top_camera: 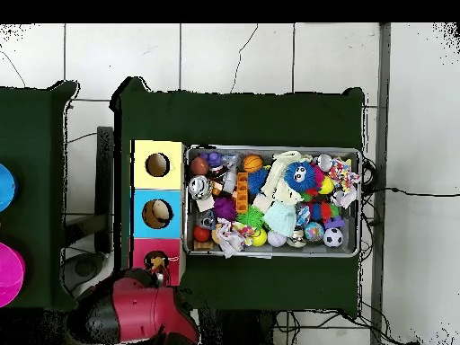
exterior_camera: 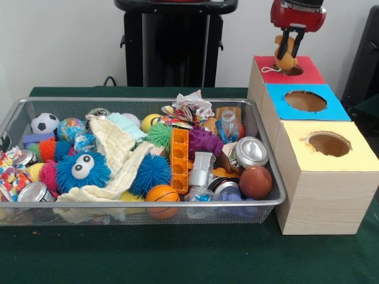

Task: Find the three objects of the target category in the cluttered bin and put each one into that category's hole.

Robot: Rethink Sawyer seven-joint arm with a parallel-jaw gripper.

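So, quick rundown from where I'm standing:
Gripper (exterior_camera: 288, 52): jaws clamped on a small tan plush toy (exterior_camera: 285, 60), hanging right over the red hole (exterior_camera: 291, 70) at the table's corner.
Bin (exterior_camera: 262, 155): loaded with balls, cans, cloth.
Risk: the toy's white string (exterior_camera: 269, 69) already lies on the red box top, so it could snag the rim and leave the toy hanging half in.
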